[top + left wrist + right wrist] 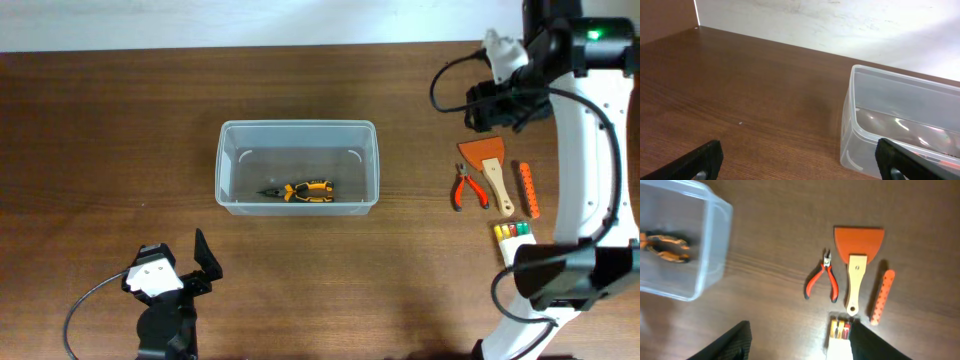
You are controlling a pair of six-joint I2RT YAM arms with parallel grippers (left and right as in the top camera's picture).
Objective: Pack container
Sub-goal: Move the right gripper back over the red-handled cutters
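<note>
The clear plastic container [297,167] sits mid-table with yellow-and-black pliers [303,191] inside; it also shows in the left wrist view [900,125] and the right wrist view [680,245]. My left gripper [195,262] is open and empty near the table's front edge, left of the container [800,160]. My right gripper [490,105] is open and empty, high above the table at the far right [800,342]. Below it lie red pliers [821,277], an orange scraper [858,260], an orange perforated stick [882,296] and a box of markers [841,330].
The same tools lie in a group at the right in the overhead view: red pliers [466,187], scraper [487,165], orange stick [527,188], marker box [510,237]. A white wall [840,25] borders the table's far edge.
</note>
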